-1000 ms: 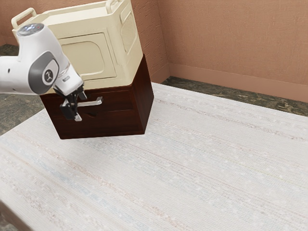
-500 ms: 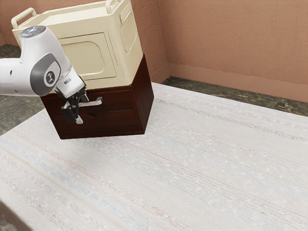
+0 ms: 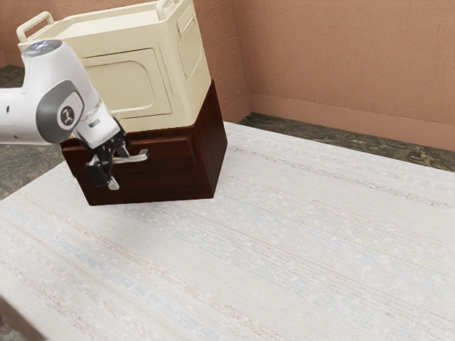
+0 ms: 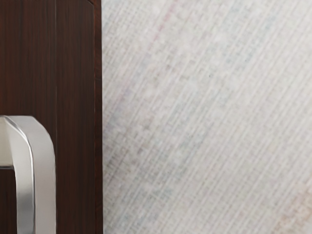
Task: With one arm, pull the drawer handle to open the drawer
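End effector point(image 3: 119, 169): fingers well apart, at the handle point(image 3: 136, 156)
Drawer point(image 3: 169, 155): slightly out, inside hidden
Cream box point(image 3: 135, 82): atop cabinet point(image 3: 211, 156)
Cabinet: on desk point(image 3: 284, 234)

Handle point(image 3: 136, 157) is right at the hand point(image 3: 119, 168), on the drawer front point(image 3: 163, 170). Drawer unit point(image 3: 214, 153) is just beyond the hand, on the bench point(image 3: 284, 241). Crate point(image 3: 124, 82) sits on the unit, above the hand.

I see a glossy metal handle point(image 4: 45, 170), dark grained wood cabinet point(image 3: 210, 149), matt plastic crate point(image 3: 131, 84), woven-looking cloth point(image 3: 284, 234).
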`<state>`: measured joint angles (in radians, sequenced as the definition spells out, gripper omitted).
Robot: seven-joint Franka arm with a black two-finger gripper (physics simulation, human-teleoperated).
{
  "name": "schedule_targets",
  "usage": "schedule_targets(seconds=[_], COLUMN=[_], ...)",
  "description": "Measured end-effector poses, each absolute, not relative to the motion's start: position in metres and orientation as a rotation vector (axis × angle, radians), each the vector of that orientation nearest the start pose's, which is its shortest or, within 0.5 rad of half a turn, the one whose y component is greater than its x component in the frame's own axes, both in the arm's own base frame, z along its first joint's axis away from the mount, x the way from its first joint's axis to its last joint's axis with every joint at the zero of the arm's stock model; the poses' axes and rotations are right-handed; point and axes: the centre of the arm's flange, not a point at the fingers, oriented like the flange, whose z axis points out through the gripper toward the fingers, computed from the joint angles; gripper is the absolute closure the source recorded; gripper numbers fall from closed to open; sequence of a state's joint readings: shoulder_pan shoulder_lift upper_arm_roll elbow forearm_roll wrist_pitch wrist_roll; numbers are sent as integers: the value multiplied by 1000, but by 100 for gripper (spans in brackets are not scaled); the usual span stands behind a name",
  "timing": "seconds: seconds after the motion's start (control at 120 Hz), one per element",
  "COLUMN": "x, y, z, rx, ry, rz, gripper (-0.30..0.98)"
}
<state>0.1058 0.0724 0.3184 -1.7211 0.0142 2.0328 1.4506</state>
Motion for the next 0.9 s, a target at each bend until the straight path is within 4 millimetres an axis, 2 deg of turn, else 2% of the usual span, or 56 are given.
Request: schedule_targets(seconds=[0.55, 0.9], x=[518, 490], y=[231, 231], z=[555, 554], rx=[-2575, -2595], ry=[1483, 1476], rz=[-176, -197], gripper=[1, 1])
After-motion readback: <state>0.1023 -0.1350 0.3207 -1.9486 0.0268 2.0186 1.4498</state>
